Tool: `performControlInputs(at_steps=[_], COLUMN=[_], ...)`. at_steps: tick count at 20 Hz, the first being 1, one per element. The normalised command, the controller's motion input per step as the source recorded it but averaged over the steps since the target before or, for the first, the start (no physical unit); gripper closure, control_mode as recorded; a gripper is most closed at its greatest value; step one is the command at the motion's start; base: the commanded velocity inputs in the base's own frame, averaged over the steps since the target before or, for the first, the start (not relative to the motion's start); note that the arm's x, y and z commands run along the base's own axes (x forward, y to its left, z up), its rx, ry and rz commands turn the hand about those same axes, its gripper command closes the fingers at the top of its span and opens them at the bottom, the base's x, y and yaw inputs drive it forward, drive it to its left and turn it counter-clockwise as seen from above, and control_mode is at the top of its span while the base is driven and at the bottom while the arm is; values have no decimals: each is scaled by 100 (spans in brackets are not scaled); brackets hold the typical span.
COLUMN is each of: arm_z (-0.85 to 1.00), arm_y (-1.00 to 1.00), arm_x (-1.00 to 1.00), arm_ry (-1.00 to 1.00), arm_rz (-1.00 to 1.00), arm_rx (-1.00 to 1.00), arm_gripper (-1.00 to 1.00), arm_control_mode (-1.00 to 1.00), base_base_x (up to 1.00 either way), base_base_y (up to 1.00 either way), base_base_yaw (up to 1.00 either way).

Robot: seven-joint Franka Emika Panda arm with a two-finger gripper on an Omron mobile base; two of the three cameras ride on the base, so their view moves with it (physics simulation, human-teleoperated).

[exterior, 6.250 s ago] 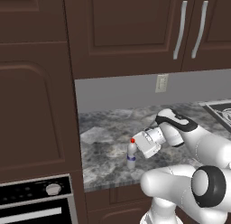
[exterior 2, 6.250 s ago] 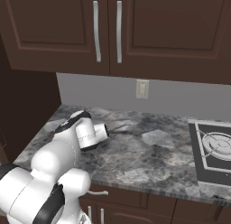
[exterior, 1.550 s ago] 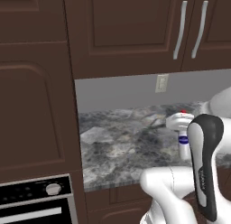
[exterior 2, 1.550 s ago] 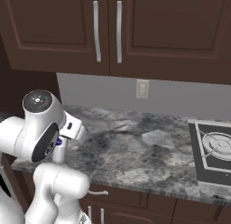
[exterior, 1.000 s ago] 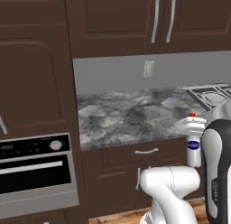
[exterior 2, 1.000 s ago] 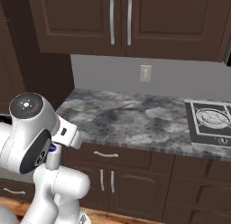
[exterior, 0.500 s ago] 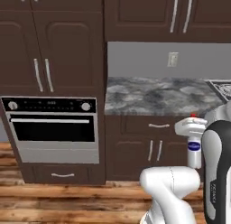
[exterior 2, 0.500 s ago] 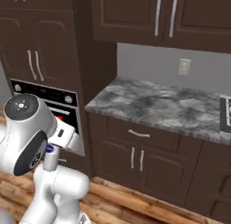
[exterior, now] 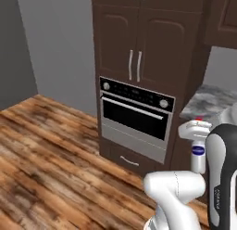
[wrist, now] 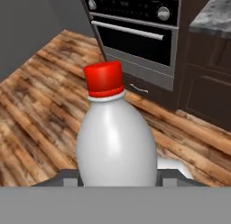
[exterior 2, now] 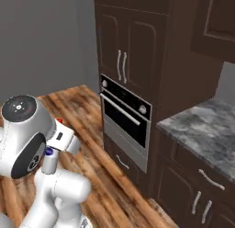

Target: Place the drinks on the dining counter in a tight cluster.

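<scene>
My gripper (wrist: 117, 174) is shut on a drink, a pale bottle (wrist: 115, 142) with a red cap, which stands upright between the fingers. In the left base view the same bottle (exterior: 199, 152) shows a blue label, held by the gripper (exterior: 196, 130) beside my upper arm, well above the floor. From the right base view I see the gripper (exterior 2: 64, 138) near my shoulder with the bottle (exterior 2: 49, 159) partly hidden behind it. The dining counter is out of view, and so are the other drinks.
A built-in oven (exterior: 135, 118) in a tall dark cabinet stands ahead. The grey-topped wall counter (exterior 2: 205, 127) runs off to its right over dark drawers. Wood floor (exterior: 55, 150) stretches open to the left, bounded by a grey wall (exterior: 51, 43).
The base has kept turning, so the views have swung from the wall counter to the oven, the wood floor and the grey wall. The bottle has stayed in my shut gripper.
</scene>
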Motion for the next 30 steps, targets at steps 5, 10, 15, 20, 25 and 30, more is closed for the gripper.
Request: performControlInputs(at_steps=[5, 10, 15, 20, 25, 30], arm_z=[0, 0, 0, 0, 0, 0], arm_y=[0, 0, 0, 0, 0, 0], arm_x=[0, 0, 0, 0, 0, 0], arm_ry=[0, 0, 0, 0, 0, 0], arm_rz=[0, 0, 0, 0, 0, 0], arm_rx=[0, 0, 0, 0, 0, 0], arm_gripper=[100, 100, 100, 100, 100, 100], arm_control_mode=[100, 100, 100, 100, 100, 100], base_base_x=[100, 49, -3, 0, 0, 55], base_base_y=[0, -7, -18, 11, 1, -3], base_base_yaw=[76, 48, 47, 87, 100, 93])
